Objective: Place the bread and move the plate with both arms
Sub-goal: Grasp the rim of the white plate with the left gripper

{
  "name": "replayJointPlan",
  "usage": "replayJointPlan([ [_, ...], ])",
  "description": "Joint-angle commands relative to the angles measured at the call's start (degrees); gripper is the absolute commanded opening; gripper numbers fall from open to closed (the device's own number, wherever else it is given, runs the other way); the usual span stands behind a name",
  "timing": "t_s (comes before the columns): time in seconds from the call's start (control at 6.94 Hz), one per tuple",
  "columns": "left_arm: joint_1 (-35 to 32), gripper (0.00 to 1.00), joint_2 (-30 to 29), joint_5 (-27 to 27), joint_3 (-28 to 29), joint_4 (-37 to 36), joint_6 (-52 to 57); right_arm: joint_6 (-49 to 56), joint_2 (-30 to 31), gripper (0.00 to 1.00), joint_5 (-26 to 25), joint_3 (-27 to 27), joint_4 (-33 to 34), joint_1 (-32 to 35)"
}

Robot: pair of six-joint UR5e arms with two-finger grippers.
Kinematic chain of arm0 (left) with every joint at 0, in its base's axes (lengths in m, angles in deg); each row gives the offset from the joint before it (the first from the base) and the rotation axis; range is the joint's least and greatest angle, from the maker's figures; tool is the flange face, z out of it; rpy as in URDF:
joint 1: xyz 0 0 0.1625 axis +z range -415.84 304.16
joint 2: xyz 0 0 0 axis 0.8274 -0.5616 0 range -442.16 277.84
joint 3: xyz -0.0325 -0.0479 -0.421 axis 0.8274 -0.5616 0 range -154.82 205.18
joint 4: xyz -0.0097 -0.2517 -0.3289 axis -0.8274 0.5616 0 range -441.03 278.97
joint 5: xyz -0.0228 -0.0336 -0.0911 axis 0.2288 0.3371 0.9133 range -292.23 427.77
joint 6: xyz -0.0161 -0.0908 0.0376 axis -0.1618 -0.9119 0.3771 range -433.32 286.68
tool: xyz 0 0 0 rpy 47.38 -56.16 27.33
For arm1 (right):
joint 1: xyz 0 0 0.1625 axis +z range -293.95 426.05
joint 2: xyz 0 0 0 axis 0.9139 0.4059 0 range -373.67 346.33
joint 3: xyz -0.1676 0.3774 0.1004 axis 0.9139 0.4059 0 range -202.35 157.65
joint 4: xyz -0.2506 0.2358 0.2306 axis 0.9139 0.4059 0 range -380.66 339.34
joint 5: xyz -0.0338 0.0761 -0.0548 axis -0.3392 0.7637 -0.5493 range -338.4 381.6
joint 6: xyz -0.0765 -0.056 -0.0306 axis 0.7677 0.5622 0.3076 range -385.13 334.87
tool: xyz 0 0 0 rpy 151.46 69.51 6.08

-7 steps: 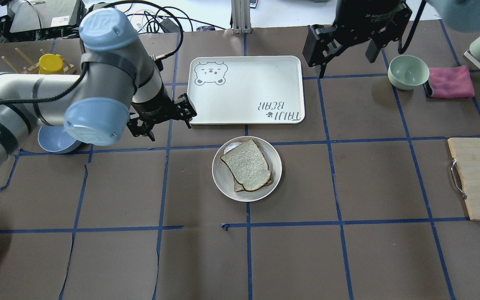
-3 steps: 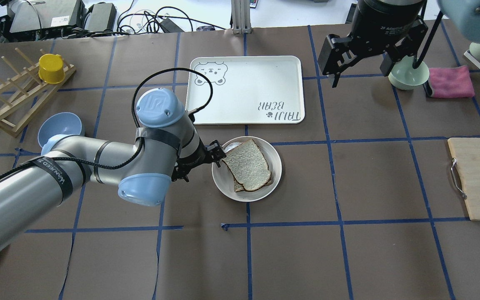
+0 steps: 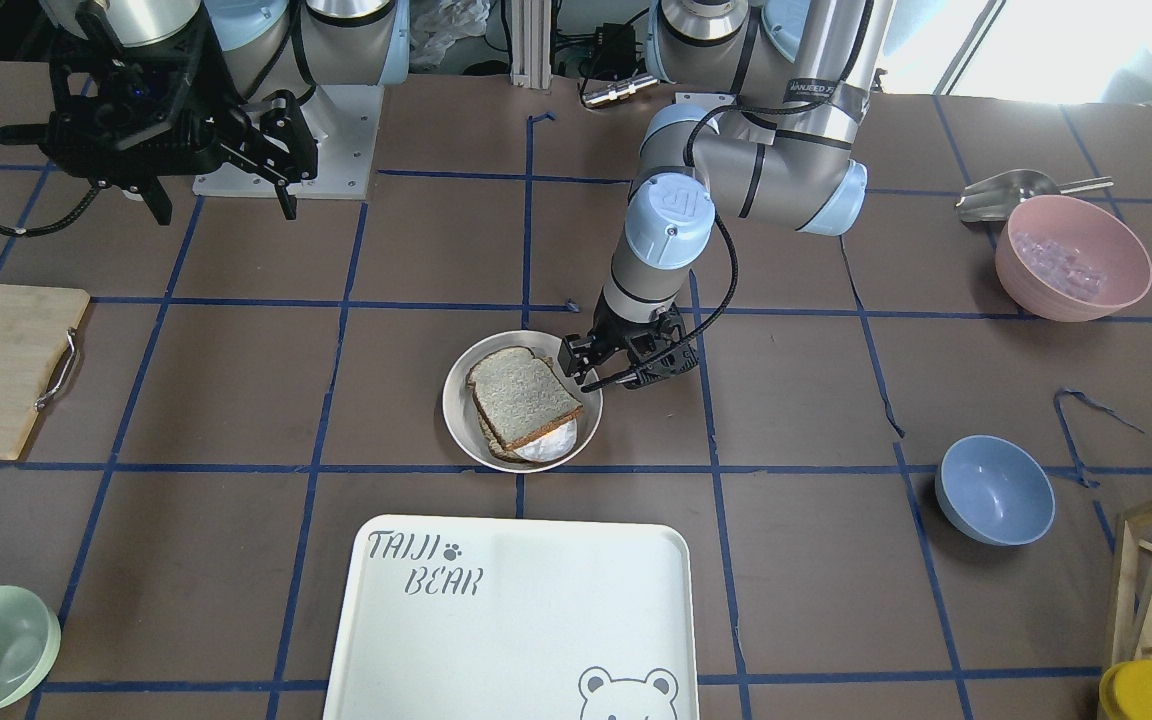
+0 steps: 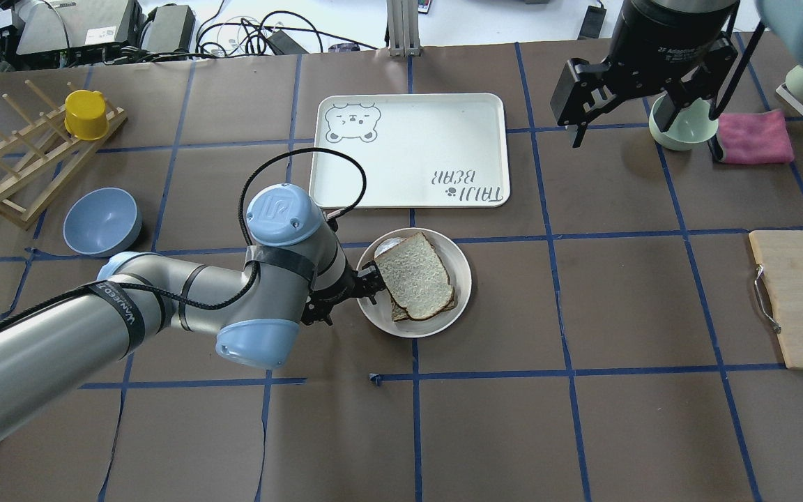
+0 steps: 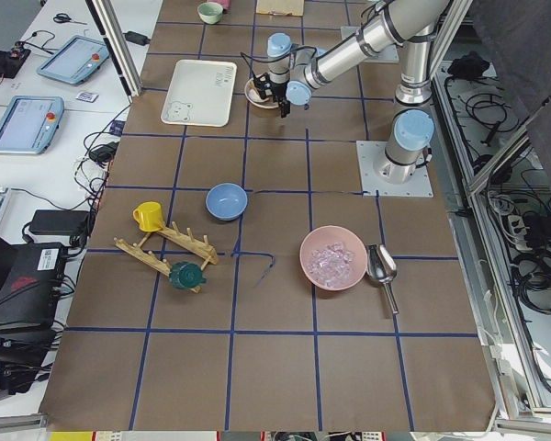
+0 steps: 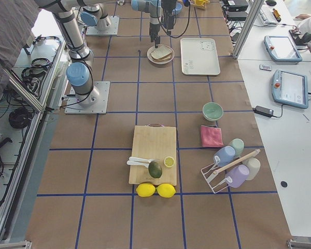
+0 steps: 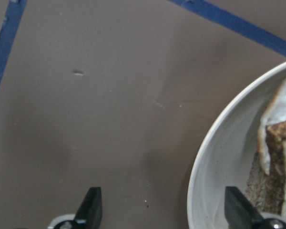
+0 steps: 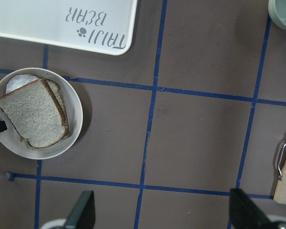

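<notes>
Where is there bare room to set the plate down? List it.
Free: the mat squares between the plate and the cutting board, and the row nearer the robot. The tray is bare. Crowded: the plate's left rim, straddled by the left gripper; the far right corner with green bowl, pink cloth and right gripper.

Glossy glazed plate [image 4: 461, 282], coarse-crumbed bread [image 4: 412, 275], matt table covering [image 4: 583, 432]

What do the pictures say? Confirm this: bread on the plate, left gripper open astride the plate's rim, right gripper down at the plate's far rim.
One thing is wrong. The right gripper is not at the plate: the overhead view shows it open and far off, over by the green bowl. The rest holds: the bread lies on the plate, and the left gripper is open astride its rim.
</notes>
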Motion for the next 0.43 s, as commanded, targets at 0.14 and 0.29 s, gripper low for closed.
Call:
replayJointPlan([
  [0.14, -0.1, 0.0, -0.9, 0.1, 0.3, -1.5, 0.0, 0.0, 0.0, 1.0, -0.1, 0.0, 0.0, 0.1],
  [0.29, -0.1, 0.0, -0.8, 0.0, 0.5, -1.5, 0.4, 0.0, 0.0, 1.0, -0.2, 0.0, 0.0, 0.1],
])
